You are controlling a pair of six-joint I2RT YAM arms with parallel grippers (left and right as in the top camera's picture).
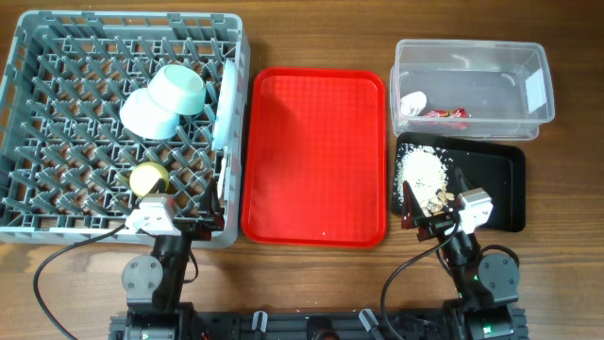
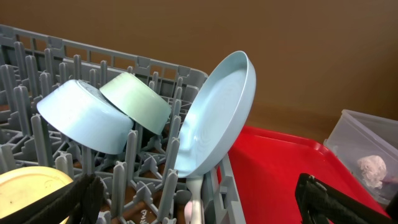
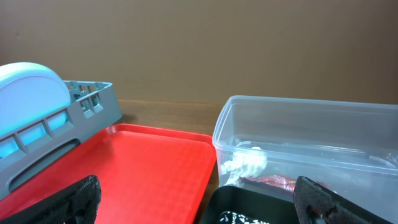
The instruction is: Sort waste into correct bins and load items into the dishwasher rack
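Table [image 1: 566,283] holds a seemingly finished job (red tray [image 1: 316,156] bare): plate [image 1: 225,104], bowls [image 1: 179,90], cup [image 1: 148,178] in rack [image 1: 57,57], wrapper [image 1: 445,114] in tub [image 1: 472,45], crumbs [image 1: 422,170] in black tray [image 1: 500,179]; left gripper [image 2: 199,186], right gripper [image 3: 196,186] jaws wide, empty.

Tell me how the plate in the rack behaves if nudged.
The plate looks rigid and glossy, so probably slippery to pinch. It stands tilted on its rim at the dishwasher rack's edge, so a nudge might tip it toward the red tray.

Grey rack [image 1: 132,21], teal bowls [image 1: 179,87], lt blue plate [image 1: 225,104], yellow cup [image 1: 148,178], red tray [image 1: 316,151], blk tray [image 1: 498,189] w/ beige crumbs [image 1: 422,172].
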